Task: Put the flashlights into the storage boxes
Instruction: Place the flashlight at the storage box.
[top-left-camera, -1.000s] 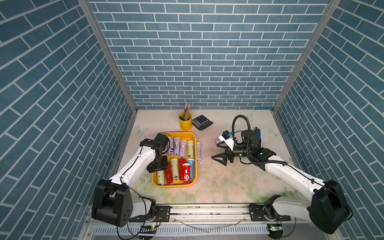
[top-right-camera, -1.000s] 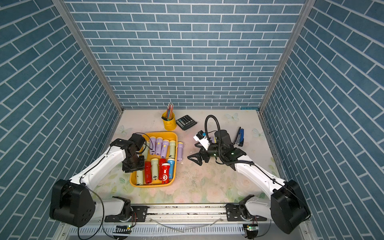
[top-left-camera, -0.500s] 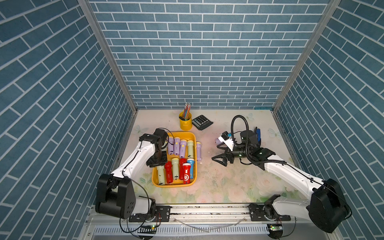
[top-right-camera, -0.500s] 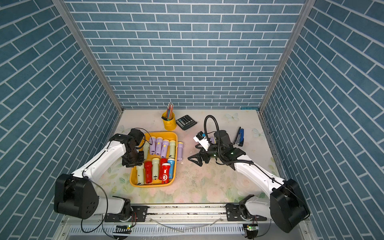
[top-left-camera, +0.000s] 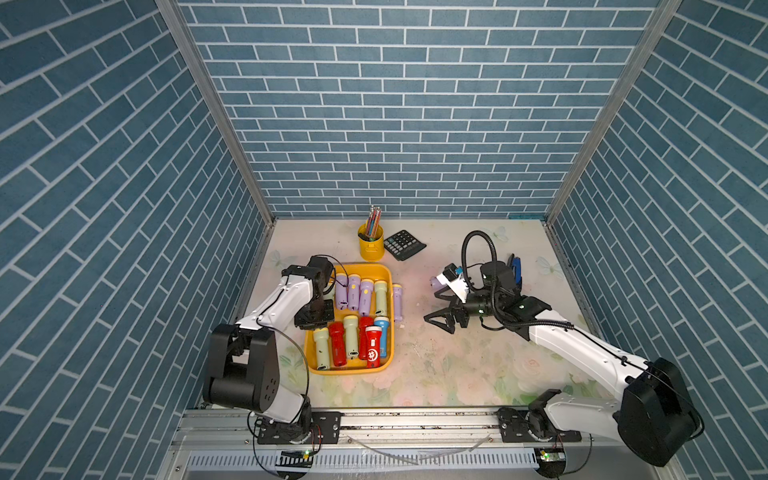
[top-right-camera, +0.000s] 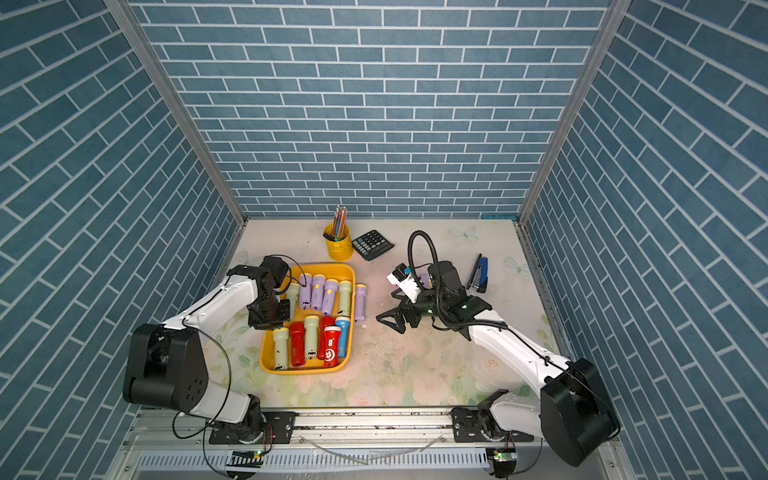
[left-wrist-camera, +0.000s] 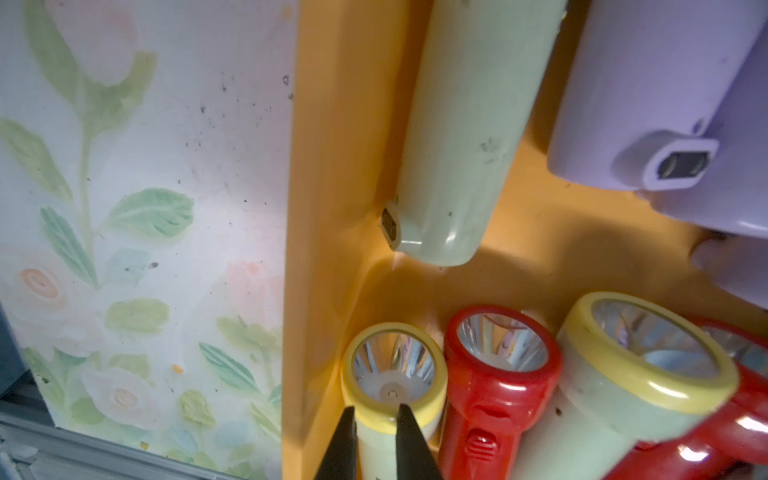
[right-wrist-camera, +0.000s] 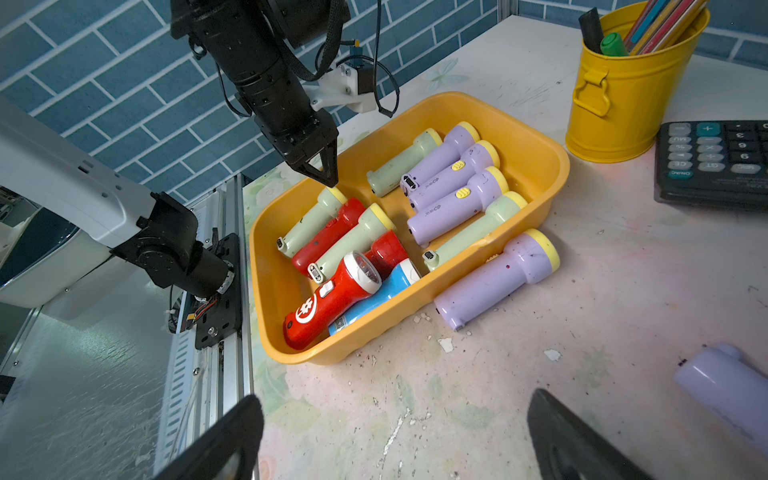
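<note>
Flashlights (right-wrist-camera: 451, 174) of stubby plastic, lilac, pale green, red and one blue, lie in two rows inside the shallow orange-yellow plastic tray (right-wrist-camera: 555, 166) on the flower-printed table (right-wrist-camera: 623, 291). The left gripper (right-wrist-camera: 326, 176) points down over the tray, close to its side wall, with its fingers drawn together and nothing between them. Right under its tips sits the yellow head of a pale green flashlight (left-wrist-camera: 392, 386); whether the tips touch that head cannot be told. In both top views the arm's own wrist covers these fingers. The blue flashlight (right-wrist-camera: 374, 299) is half buried under a red flashlight with a white head (right-wrist-camera: 332, 295). The right gripper (right-wrist-camera: 395, 399) hangs well above the table, spread wide and empty, and its fingers (right-wrist-camera: 232, 440) are blurred and cut off in the right wrist view. Ahead of it, between it and the tray, a lilac flashlight (right-wrist-camera: 494, 278) lies on the table touching the tray's outer wall. A second lilac flashlight (right-wrist-camera: 725, 388) lies just outside one of its fingers, cut by the frame edge; in a top view this flashlight (top-left-camera: 434, 283) is mostly hidden behind the wrist camera. Behind the right gripper's arm a blue-black stapler (top-left-camera: 516, 266) shows only in part.
</note>
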